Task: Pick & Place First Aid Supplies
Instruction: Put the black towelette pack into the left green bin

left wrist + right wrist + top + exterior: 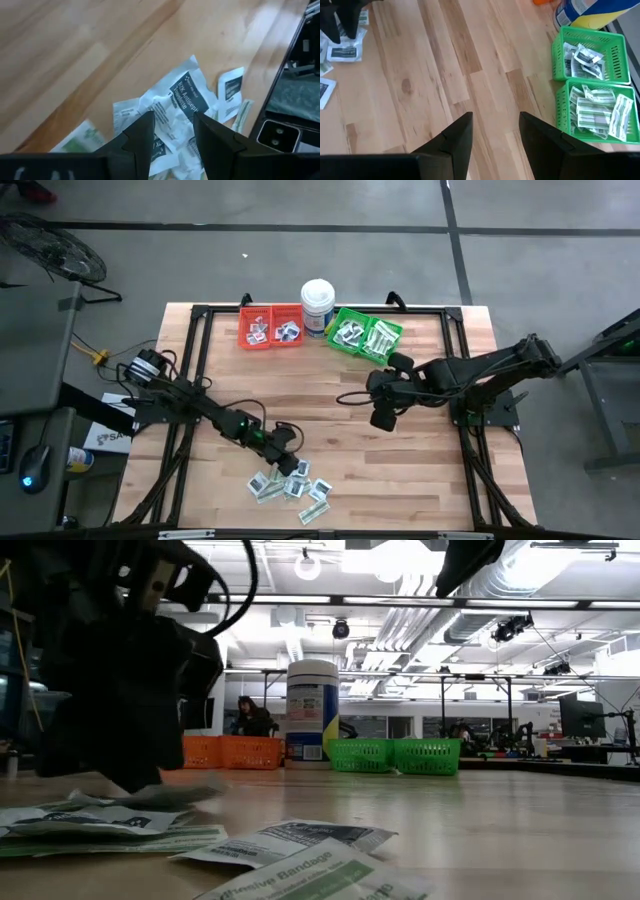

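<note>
Between my parted left gripper [172, 127] fingers lies a crumpled antiseptic packet [187, 95], long axis pointing away, green strips [82, 137] beside it.

Table [400, 450]: pale wood planks, smooth, light satin sheen, visible grain and a knot. Black metal frame [200, 315] around edges, matt. First aid supplies [290, 483] at near edge: thin crinkled paper-like packets, white with dark print, some green-and-white, slightly glossy. Far left red bins [270, 327]: orange-red plastic lattice. Far right green bins [590, 75]: green plastic mesh walls, holding more crinkled packets. White tub [318, 305] between them: smooth plastic, glossy printed label. Left gripper [172, 137] and right gripper [495, 135]: fingers dark, matt, hard plastic look.
</note>
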Robot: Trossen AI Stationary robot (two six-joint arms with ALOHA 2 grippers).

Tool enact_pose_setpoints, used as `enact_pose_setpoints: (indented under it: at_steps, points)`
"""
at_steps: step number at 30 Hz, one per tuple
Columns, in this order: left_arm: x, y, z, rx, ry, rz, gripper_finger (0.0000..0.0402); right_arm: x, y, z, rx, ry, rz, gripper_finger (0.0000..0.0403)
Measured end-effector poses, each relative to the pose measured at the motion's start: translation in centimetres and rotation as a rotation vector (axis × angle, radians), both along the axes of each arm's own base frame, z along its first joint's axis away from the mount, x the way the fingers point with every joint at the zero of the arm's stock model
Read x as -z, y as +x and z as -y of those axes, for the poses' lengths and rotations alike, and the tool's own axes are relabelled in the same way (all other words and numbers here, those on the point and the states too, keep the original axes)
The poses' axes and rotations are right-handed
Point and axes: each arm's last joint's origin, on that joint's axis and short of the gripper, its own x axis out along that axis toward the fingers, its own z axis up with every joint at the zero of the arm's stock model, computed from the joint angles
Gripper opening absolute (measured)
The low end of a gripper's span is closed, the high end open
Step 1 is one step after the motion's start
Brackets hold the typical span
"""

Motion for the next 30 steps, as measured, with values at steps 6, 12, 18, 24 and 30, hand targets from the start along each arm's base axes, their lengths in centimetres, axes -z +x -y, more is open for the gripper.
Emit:
enact_pose_setpoints:
  at_steps: [6,12,18,24,30]
  points:
    - [-0.1,0.4,0.2,-0.002,-0.001,0.007,0.0137,0.0,-0.1,-0.1,-0.027,0.002,-0.014,0.0154]
    - [0.1,0.4,0.1,-0.016,0.017,0.002,0.0137,0.0,-0.1,-0.2,-0.035,0.007,-0.016,0.0154]
    - [0.0,0.5,0.2,0.119,0.149,0.052,0.0137,0.0,0.1,-0.5,-0.071,0.027,-0.008,0.0154]
    - [-2.5,2.2,0.9,0.36,0.415,0.12,0.0137,0.0,0.1,-0.5,-0.072,0.028,-0.008,0.0154]
    - [-6.0,3.6,1.5,0.67,0.723,0.172,0.0137,0.0,0.1,-0.5,-0.072,0.027,-0.007,0.0154]
